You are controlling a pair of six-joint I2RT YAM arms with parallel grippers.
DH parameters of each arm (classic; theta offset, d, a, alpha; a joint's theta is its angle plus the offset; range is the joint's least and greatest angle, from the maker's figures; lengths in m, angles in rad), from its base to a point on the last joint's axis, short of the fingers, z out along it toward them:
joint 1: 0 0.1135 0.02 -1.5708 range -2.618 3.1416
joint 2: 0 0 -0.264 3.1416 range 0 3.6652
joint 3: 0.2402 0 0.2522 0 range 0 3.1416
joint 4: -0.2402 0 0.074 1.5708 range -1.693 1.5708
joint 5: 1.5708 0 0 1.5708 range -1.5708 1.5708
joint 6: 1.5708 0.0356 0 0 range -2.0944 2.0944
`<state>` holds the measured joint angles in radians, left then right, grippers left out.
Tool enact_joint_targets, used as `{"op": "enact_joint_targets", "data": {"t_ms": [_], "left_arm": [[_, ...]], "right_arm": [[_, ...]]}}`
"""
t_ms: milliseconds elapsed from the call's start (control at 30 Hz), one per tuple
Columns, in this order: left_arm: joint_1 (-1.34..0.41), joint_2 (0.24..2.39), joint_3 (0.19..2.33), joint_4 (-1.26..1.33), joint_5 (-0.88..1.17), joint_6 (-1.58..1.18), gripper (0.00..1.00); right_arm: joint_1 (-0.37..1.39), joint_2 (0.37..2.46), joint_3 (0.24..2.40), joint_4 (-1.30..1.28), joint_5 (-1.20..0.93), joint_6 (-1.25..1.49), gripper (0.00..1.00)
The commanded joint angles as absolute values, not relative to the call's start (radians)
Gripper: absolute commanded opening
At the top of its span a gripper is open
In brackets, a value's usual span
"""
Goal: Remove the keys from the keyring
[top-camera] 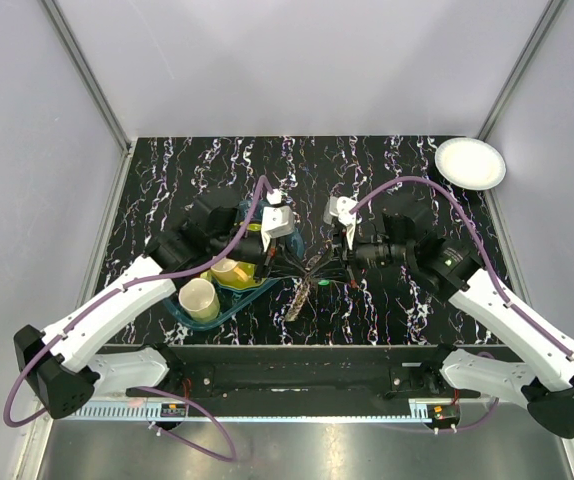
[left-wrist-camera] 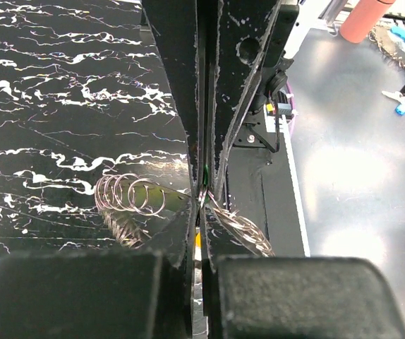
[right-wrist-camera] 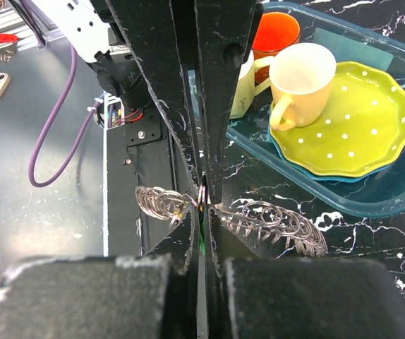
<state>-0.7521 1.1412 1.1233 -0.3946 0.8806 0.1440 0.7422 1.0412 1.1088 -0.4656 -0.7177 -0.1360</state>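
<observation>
The keyring (top-camera: 298, 297) hangs as a mottled silver-brown bundle below the spot where both grippers meet over the table's middle. My left gripper (top-camera: 307, 266) and right gripper (top-camera: 327, 262) face each other tip to tip. In the left wrist view my left gripper (left-wrist-camera: 204, 192) is shut, silver loops pinched at its tips, with wire rings fanning out on both sides. The right wrist view shows my right gripper (right-wrist-camera: 202, 195) shut on a small ring of the same bundle, a fan of wire rings to its right and a smaller clump (right-wrist-camera: 158, 201) to its left.
A teal tray (right-wrist-camera: 372, 203) lies by the left arm, holding a yellow dotted plate (right-wrist-camera: 361, 120), a cream cup (right-wrist-camera: 301, 81) and an orange cup (right-wrist-camera: 276, 34). A white plate (top-camera: 470, 162) sits at the far right corner. The table's near edge lies just below the hanging bundle.
</observation>
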Motion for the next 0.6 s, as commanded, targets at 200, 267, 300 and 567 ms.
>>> {"op": "enact_joint_targets", "data": {"t_ms": [200,267,300,567], "left_arm": [[-0.761,1.094,1.092,-0.158,0.819,0.011,0.0],[-0.761,1.085,1.074,-0.123,0.812,0.003,0.0],[-0.761,1.075,1.06,-0.101,0.811,-0.024,0.0],[-0.761,1.035,1.008,-0.003,0.776,-0.086,0.0]], "right_arm": [[0.746,0.947,1.04,-0.286,-0.674,-0.026,0.13],[0.744,0.911,0.994,-0.232,-0.64,0.021,0.22],[0.744,0.876,0.982,-0.218,-0.611,0.032,0.25],[0.744,0.674,0.718,0.101,-0.532,0.286,0.49]]}}
